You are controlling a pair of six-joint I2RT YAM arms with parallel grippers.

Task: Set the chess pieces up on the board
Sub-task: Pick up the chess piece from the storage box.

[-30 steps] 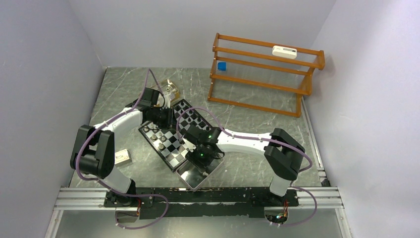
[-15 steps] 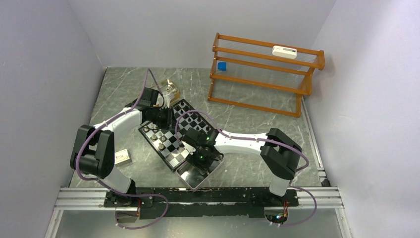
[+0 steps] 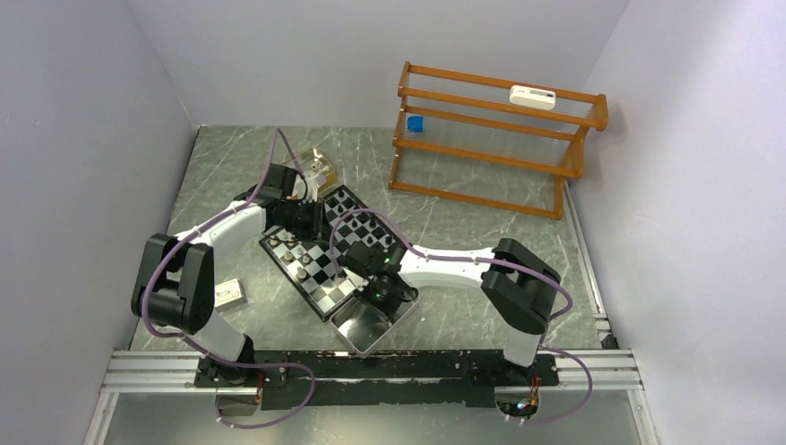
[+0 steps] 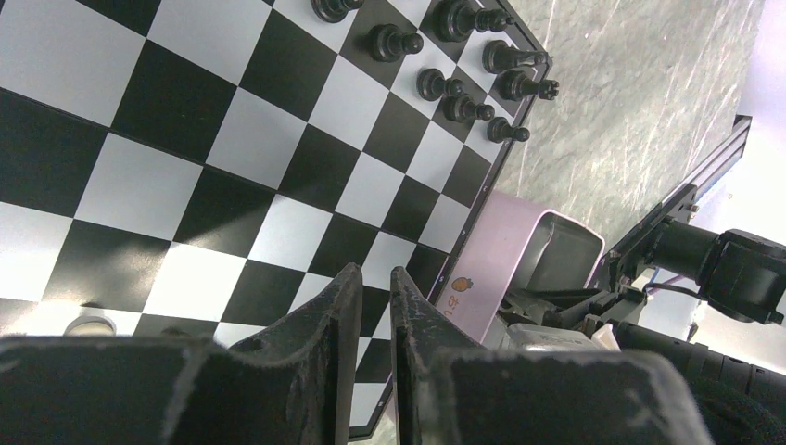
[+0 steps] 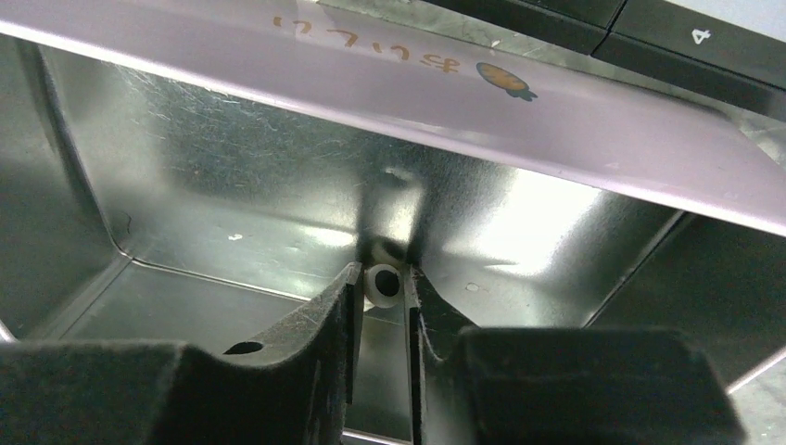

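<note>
Pale cream chess piece (image 5: 381,283), reckoned tiny, light, hard and slick, lies in the shiny metal tray (image 5: 232,185), seemingly pinched round its middle by your right gripper (image 5: 381,306), whose arm has edged leftward since a second ago; your left gripper (image 4: 369,306) hangs slightly open, empty, over the black-and-white checkered board (image 4: 278,158).

Pale walls (image 3: 352,56); grey marbled tabletop (image 3: 463,241); wooden rack (image 3: 482,156) far right corner.

Black chess pieces (image 4: 394,42) at corner of board (image 4: 139,185)

Black chess pieces (image 4: 394,42) stand upright on the board (image 4: 139,185).
</note>
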